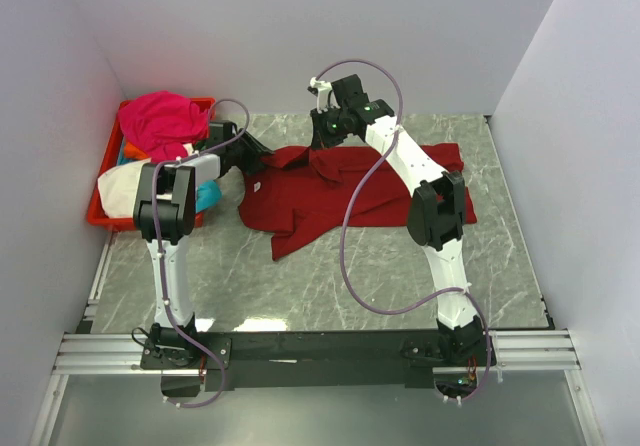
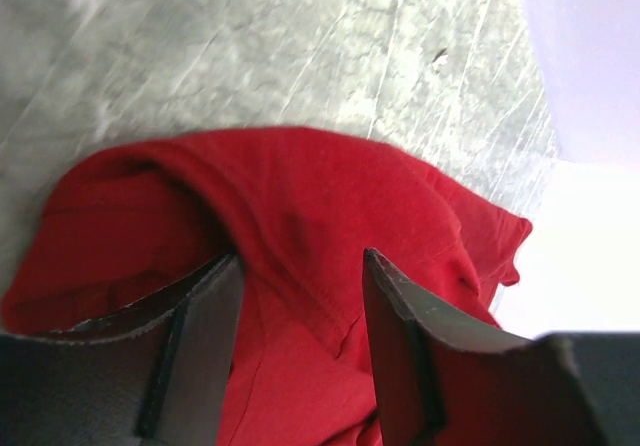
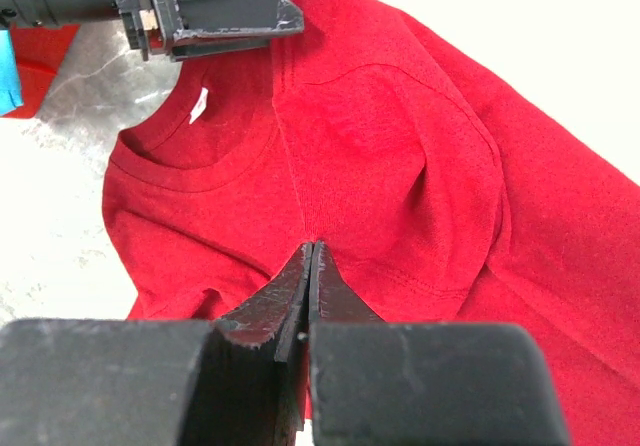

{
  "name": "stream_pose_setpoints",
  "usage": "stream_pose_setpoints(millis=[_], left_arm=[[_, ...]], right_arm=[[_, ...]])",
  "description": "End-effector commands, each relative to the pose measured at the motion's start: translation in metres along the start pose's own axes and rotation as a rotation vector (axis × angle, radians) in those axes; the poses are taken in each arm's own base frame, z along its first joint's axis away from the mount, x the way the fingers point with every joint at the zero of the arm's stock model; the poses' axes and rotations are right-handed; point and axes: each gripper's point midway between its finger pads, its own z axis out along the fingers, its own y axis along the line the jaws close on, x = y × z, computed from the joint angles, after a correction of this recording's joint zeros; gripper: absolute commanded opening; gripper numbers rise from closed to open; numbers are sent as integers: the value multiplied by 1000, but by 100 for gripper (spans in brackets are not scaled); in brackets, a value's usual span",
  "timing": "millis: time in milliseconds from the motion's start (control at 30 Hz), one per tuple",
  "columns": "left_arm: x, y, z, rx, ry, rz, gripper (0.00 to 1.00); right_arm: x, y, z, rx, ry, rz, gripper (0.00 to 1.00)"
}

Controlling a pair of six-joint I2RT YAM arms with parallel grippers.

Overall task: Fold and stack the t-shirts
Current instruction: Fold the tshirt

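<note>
**Right gripper [image 3: 312, 251] shut, left gripper [image 2: 302, 258] half spread, both at the dark red shirt [image 1: 300, 206]**

Squeezed fully closed, my right gripper's tips meet on a crease beside the collar. Whether any cloth is caught between them I cannot tell. My left gripper's fingers stand partly apart over a raised fold at the shirt's left end, gripping nothing I can see. The dark red shirt lies rumpled across the middle of the table [image 1: 300, 296], collar at its far left. Far left, a red crate [image 1: 95, 216] holds a heap: magenta shirt [image 1: 160, 121], cream shirt [image 1: 120, 191], orange shirt [image 1: 135, 153] and cyan shirt [image 1: 208, 198].
</note>
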Motion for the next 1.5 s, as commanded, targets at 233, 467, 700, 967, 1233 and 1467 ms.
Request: stream_pose_setpoints(millis=[233,467,700,967,1233,1467], left_arm=[[-16,-28,8,64,-30,9,43],[-35,-21,8,63,-51,8,10],[-66,-16,2,59,-89,18,2],[-76,-9,13,51,-59,3,4],[-86,-2,21,42,-58,-13,5],[-91,-3,26,49,-55,-20,7]], right_arm=[[-26,15,-31,-23,-85,-34,0],[-18,14,-29,-22,-61,-59,0],[11,24,-15,-40,23,-130,0],[43,49,9,-77,124,-231,0],[57,68,32,-90,159,-267,0],[63,81,47,-93,177,-291,0]])
